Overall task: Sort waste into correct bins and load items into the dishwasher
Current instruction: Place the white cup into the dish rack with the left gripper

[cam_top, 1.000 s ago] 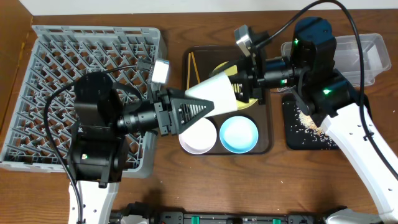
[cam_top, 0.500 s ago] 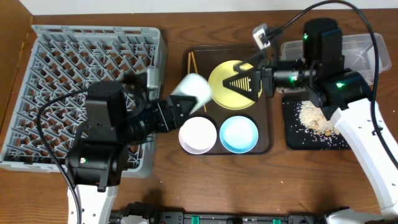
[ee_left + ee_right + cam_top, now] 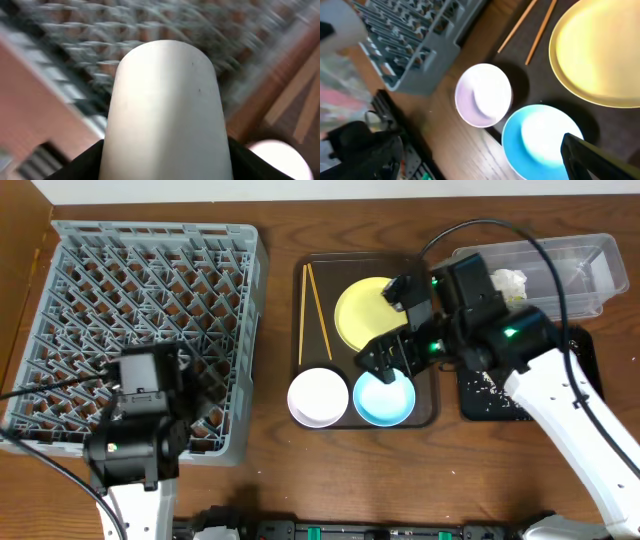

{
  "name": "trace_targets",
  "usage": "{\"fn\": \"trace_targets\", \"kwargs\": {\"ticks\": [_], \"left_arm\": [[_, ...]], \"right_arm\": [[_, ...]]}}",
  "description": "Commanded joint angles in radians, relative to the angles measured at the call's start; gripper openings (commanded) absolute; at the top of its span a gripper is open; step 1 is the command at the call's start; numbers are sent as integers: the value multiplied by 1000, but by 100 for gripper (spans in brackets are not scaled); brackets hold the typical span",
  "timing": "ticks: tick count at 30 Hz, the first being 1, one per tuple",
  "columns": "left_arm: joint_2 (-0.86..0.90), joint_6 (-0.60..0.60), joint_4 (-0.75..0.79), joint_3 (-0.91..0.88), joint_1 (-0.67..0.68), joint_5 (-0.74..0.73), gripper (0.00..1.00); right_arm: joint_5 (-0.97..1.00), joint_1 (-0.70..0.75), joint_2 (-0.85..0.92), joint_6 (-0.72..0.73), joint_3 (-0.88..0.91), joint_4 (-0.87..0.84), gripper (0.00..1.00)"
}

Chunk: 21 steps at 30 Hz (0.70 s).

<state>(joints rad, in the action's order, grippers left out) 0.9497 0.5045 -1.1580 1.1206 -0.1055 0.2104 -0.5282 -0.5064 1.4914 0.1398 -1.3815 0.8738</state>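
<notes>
- The left arm [image 3: 138, 430] is folded up at the robot's near left, with its black wrist housing pointing steeply down. From above, the housing hides the fingers.
- The left gripper [image 3: 165, 167] is clamped round a white cup [image 3: 165, 95]. A black finger shows on each side of the cup's near end, and its far end points away from the wrist camera.
- The right arm [image 3: 560, 395] reaches in from the near right, its white forearm running diagonally to a black wrist lit with green lamps.
- The right gripper [image 3: 388, 365] tilts down towards the left arm's side, jaws spread wide with nothing between them. Two dark fingers show in the wrist view.
</notes>
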Motion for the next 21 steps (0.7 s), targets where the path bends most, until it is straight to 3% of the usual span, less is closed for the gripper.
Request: {"fn": "trace_targets", "kwargs": {"ticks": [1,6,14,21], "left_arm": [[21,55,-8,8,-110,143,51],[80,55,12,8,-300,132,51],[260,47,125,8,-496,-52,52],[412,46,209,8,-608,-180,63]], "right_arm": [[66,-34,0,-26,-8,4,99],[68,-39,0,-26,-8,21,99],[68,-39,0,-26,-8,51,99],[68,-39,0,-26,-8,74,99]]}}
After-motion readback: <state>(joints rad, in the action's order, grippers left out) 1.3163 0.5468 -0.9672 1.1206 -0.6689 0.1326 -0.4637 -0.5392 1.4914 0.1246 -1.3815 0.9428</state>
